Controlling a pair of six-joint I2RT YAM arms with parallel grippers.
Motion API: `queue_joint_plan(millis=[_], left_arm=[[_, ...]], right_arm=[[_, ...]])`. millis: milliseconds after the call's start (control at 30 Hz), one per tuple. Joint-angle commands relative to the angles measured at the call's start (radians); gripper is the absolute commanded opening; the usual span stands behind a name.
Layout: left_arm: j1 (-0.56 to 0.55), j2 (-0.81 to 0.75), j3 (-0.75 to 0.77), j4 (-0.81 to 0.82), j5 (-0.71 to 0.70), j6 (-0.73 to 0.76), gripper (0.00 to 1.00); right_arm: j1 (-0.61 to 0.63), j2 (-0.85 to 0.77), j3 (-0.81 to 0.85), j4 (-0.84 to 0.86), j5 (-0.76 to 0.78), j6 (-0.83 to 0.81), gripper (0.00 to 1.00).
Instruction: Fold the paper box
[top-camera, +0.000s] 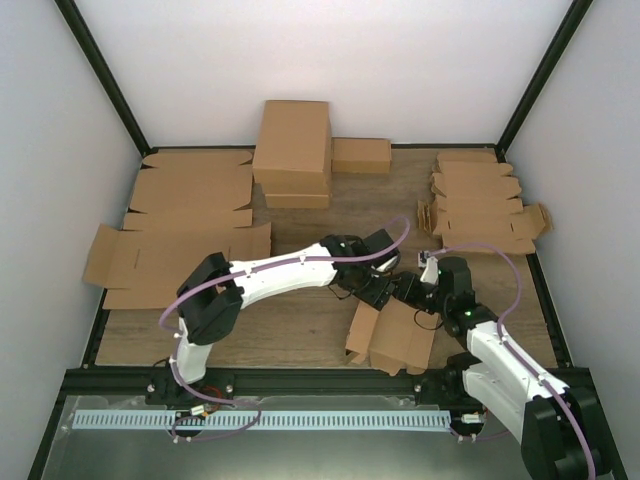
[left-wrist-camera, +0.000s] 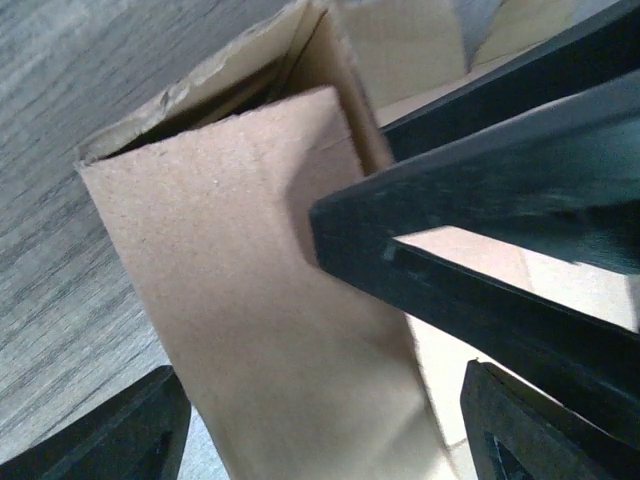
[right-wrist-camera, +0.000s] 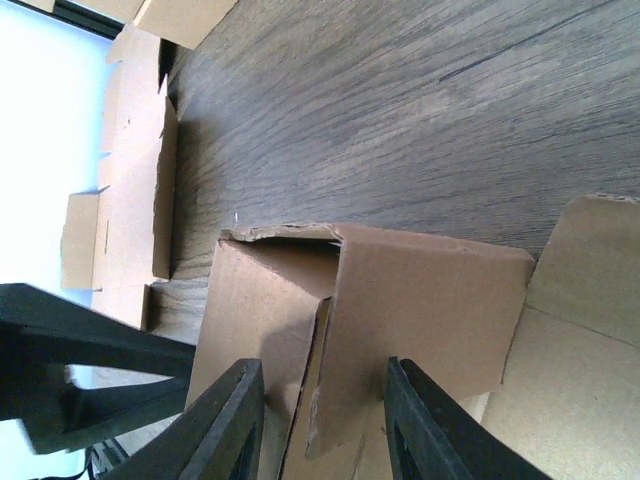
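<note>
Both jaws are parted: left jaws straddle a wall (left-wrist-camera: 250, 300) of the paper box (top-camera: 395, 340), right jaws sit half-open around its flap (right-wrist-camera: 430, 300). Half-formed, it stands on the desk (top-camera: 300, 330), front, right of centre.

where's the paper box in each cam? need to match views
Top external: paper box sits low, right of centre, near the front edge.
Left wrist: box fills the centre, top to bottom.
Right wrist: box in the lower half, centre to right edge.
Shared landmark: the wood-grain table under it, seen in all three.
</note>
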Motion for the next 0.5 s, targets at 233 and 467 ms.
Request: queue_joint_plan(millis=[233, 467], left_arm=[[-0.011, 0.049, 0.054, -0.078, -0.072, -0.012, 0.66], [0.011, 0.027, 0.054, -0.152, -0.081, 0.094, 0.65]], right_arm=[[-0.008, -0.009, -0.011, 0.023, -0.036, 0.029, 0.35], [-0.006, 0.023, -0.017, 0.111, -0.129, 0.060, 0.33]])
